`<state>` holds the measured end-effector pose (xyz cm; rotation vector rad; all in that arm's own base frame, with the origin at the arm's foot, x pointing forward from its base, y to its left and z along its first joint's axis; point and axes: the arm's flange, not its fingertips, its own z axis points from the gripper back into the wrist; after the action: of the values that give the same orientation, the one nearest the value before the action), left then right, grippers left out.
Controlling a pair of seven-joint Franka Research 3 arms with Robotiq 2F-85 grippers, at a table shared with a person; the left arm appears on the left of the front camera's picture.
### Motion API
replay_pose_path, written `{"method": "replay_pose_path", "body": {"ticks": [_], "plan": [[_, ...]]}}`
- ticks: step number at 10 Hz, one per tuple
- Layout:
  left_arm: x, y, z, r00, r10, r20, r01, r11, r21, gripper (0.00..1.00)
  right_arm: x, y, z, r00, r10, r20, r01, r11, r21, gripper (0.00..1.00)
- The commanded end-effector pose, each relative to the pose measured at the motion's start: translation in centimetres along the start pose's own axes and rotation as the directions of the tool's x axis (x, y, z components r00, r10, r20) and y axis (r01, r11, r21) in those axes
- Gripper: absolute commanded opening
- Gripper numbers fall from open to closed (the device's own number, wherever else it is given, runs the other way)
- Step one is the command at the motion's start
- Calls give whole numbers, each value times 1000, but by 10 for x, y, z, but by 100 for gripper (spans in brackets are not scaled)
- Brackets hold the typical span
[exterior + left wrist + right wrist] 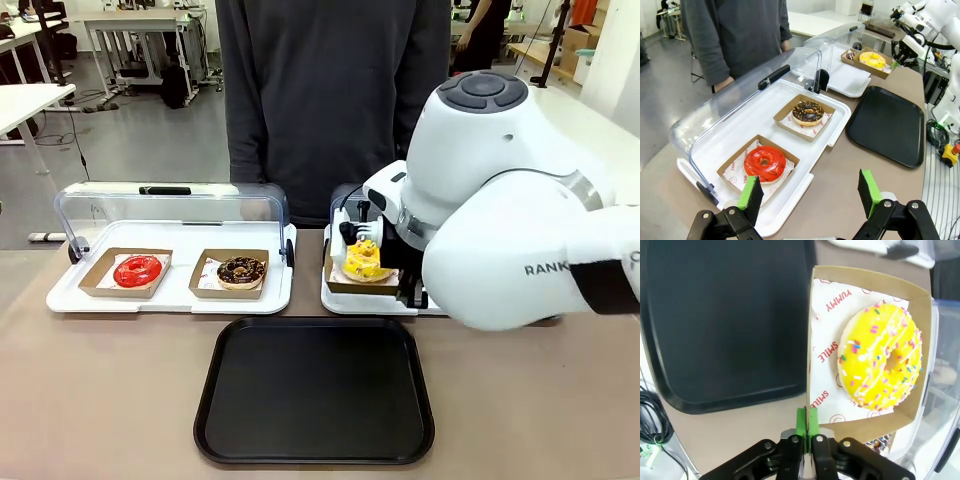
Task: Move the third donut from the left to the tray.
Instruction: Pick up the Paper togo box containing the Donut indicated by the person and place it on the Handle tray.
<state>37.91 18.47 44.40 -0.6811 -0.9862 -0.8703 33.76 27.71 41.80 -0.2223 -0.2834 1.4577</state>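
The third donut from the left (362,260), yellow-glazed with sprinkles, sits in its brown cardboard holder (867,281). My right gripper (806,421) is shut on the holder's edge, green pads pressed together on the cardboard. The holder looks slightly raised and tilted over the right white base (345,301). The same donut (882,357) lies just beside the black tray (725,325). The tray (315,390) lies bare at the front centre of the table. My left gripper (810,192) hangs open above the table by the left display base, nothing between its fingers.
The left white base (170,298) carries a red-glazed donut (138,270) and a chocolate donut (241,271) under a raised clear lid (170,208). Another chocolate donut (850,55) sits to the right of the yellow one. A person (335,90) stands at the far side.
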Motion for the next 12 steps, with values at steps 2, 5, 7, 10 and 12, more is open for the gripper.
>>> {"method": "replay_pose_path", "body": {"ticks": [2, 5, 7, 10, 12], "plan": [[1, -1, 1, 1000, -2, 11, 2, 1000, -5, 100, 14, 39, -3, 999, -14, 43, 13, 1000, 17, 2], [1, -1, 1, 1000, -2, 11, 2, 1000, -5, 100, 36, 72, -23, 997, 13, 72, -16, 999, 40, 2], [1, -1, 1, 1000, -2, 11, 2, 1000, -5, 100, 46, 92, -38, 997, 25, 78, -29, 998, 52, 2], [1, -1, 1, 1000, -2, 11, 2, 1000, -5, 100, 55, 118, -53, 995, 31, 97, -36, 999, 41, 2], [1, -1, 1, 1000, -2, 11, 2, 1000, -5, 100, 55, 130, -60, 995, 32, 91, -37, 998, 46, 2]]}}
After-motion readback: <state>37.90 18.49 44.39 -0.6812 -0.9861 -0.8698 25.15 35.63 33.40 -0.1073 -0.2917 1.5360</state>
